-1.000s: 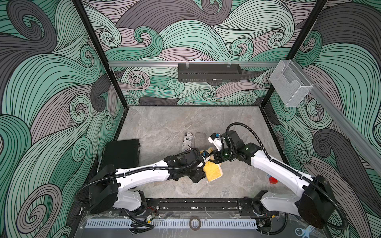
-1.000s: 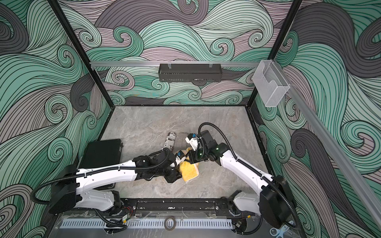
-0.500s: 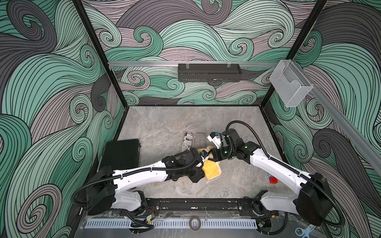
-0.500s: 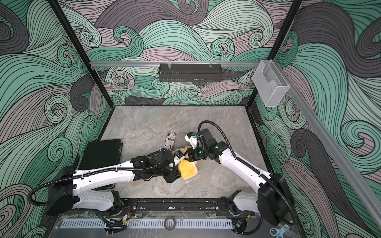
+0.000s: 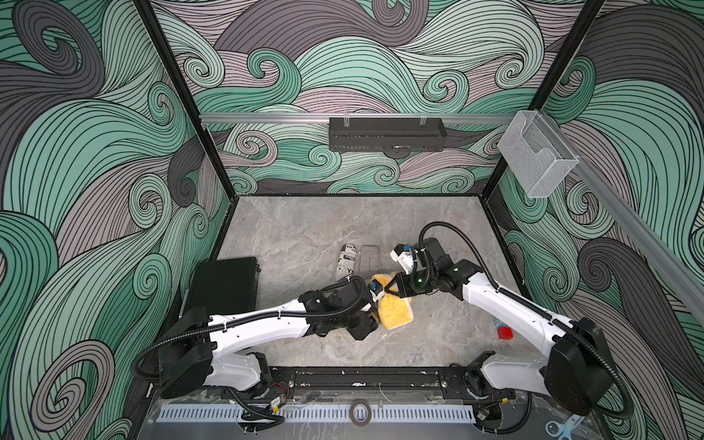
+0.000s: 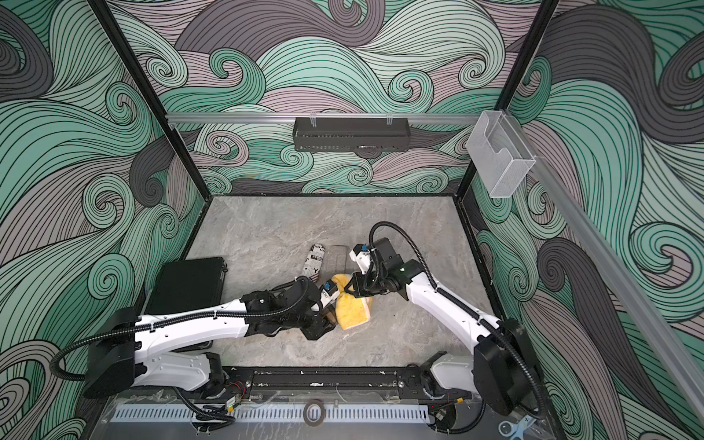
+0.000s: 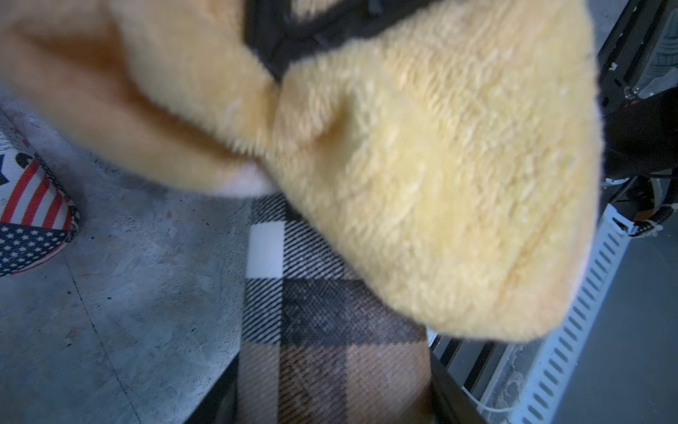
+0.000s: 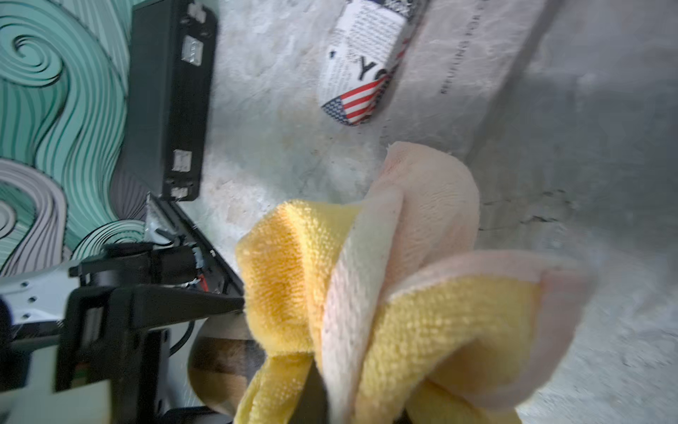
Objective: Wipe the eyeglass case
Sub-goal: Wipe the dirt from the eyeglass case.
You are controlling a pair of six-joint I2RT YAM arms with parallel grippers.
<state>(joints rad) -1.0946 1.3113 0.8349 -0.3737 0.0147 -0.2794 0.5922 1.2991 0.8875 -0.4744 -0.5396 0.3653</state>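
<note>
Where wrist looks, case [image 7: 315,330] shows plaid.

- My right gripper [image 8: 313,398] squeezes tight on the yellow cloth [image 8: 440,330]. The cloth bunches up and hides most of my jaws.
- The cloth's back side is pale pink.
- The cloth covers part of a brown checked case [image 8: 216,378].
- The left gripper [image 8: 227,352] has a black finger right against that case.
- Farther off on the gray table [image 8: 605,147], a flag case [image 8: 361,69] lies just beside a clear flat sleeve [image 8: 477,47].
- A black box [image 8: 168,99] sits by the wavy green wall [image 8: 55,110].

Bold black "YO" on flag-print pouch [image 8: 361,62], finer newsprint text unreadable
</note>
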